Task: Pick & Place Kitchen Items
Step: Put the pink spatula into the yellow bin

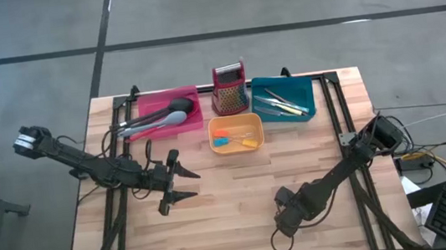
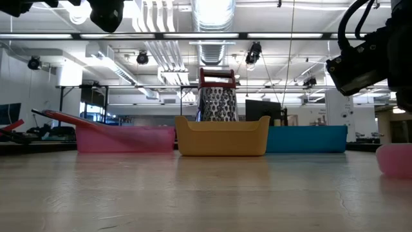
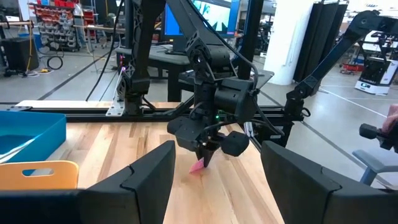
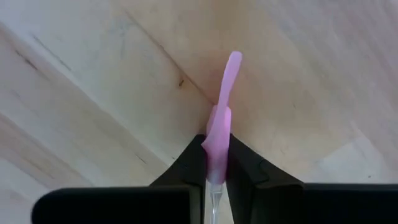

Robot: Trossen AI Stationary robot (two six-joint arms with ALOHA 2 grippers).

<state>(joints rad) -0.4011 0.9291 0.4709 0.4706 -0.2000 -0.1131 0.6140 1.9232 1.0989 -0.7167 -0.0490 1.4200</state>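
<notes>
Now: pick step, grip just made on the bench.
Right gripper (image 4: pixel 216 163) is clamped on a small pink plastic utensil (image 4: pixel 221 118) at the front right of the pale wooden bench (image 1: pixel 217 218). Left gripper (image 1: pixel 186 185) waits at front left, jaws apart, empty. Next move, I'd judge: lift clear, carry to the orange rectangular tray (image 1: pixel 153 102) at the back, release.

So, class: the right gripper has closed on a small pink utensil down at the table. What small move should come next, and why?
Probably a short lift straight up. The right gripper is shut on the pink utensil, which lies at the wooden table, so it needs clearance before travelling toward the trays at the far edge. The left gripper waits open nearby.
</notes>
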